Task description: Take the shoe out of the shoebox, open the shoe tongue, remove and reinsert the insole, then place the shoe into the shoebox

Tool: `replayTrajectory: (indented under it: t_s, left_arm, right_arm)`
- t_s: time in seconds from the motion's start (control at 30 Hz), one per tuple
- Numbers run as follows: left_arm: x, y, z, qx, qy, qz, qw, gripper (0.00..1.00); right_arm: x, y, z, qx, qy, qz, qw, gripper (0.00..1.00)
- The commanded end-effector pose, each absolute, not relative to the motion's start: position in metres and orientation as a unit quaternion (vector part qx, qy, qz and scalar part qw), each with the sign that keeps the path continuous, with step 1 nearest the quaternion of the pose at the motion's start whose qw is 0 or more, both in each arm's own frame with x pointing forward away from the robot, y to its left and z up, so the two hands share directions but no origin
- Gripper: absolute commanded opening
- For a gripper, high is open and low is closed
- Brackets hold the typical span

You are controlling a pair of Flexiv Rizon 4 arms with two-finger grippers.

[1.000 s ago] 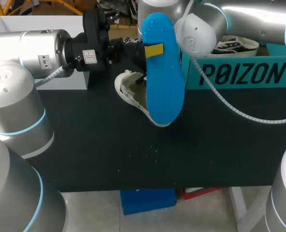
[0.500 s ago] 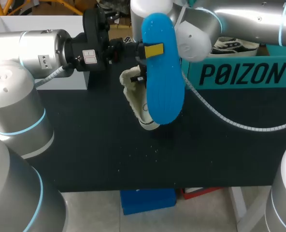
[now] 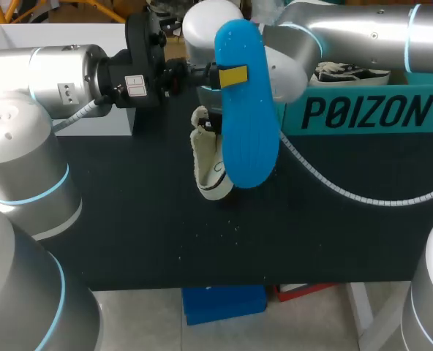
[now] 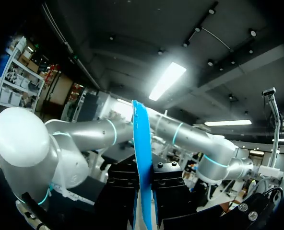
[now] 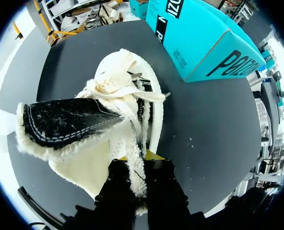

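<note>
The black table (image 3: 151, 219) carries a teal shoebox (image 3: 363, 113) standing open along its far edge toward the right corner, a white box (image 3: 48, 33) at its far left corner, and a few tiny white specks (image 3: 235, 228) scattered near its middle.

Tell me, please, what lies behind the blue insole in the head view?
The cream shoe shows partly beside the blue insole, with its rest covered. The right gripper is hidden there; the right wrist view shows it shut on the shoe.
</note>
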State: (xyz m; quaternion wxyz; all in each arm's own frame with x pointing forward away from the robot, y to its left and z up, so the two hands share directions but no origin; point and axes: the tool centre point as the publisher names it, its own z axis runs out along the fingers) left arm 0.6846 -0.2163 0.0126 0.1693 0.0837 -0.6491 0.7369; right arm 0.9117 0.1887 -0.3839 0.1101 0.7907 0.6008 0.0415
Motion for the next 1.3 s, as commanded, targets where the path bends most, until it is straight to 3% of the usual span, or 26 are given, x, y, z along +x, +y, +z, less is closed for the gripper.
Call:
replayTrajectory:
  t_s: [0.03, 0.13, 0.17, 0.2, 0.37, 0.57, 0.9, 1.3]
  left_arm:
    - [0.684, -0.217, 0.012, 0.085, -0.65, 0.736, 0.169, 0.0]
    - [0.684, -0.217, 0.012, 0.085, -0.65, 0.736, 0.169, 0.0]
    - [0.684, -0.217, 0.012, 0.085, -0.65, 0.736, 0.169, 0.0]
    - [0.684, -0.217, 0.012, 0.085, -0.65, 0.736, 0.169, 0.0]
    - [0.684, -0.217, 0.012, 0.085, -0.65, 0.736, 0.169, 0.0]
    - [0.684, -0.217, 0.012, 0.085, -0.65, 0.736, 0.169, 0.0]
    - [0.684, -0.217, 0.012, 0.085, -0.65, 0.736, 0.169, 0.0]
    - [0.684, -0.217, 0.012, 0.085, -0.65, 0.736, 0.169, 0.0]
  right_arm:
    - [0.91, 0.195, -0.397, 0.785, 0.606, 0.052, 0.115, 0.0]
    - [0.911, 0.194, -0.4, 0.777, 0.614, 0.068, 0.118, 0.0]
    - [0.911, 0.193, -0.401, 0.775, 0.617, 0.064, 0.124, 0.27]
    - [0.912, 0.192, -0.401, 0.773, 0.617, 0.069, 0.128, 1.0]
    - [0.909, 0.186, -0.391, 0.774, 0.616, 0.081, 0.123, 1.0]
    - [0.906, 0.182, -0.367, 0.78, 0.606, 0.141, 0.071, 1.0]
    - [0.889, 0.2, -0.322, 0.691, 0.652, 0.286, -0.126, 1.0]
    - [0.886, 0.203, -0.316, 0.665, 0.676, 0.288, -0.131, 1.0]
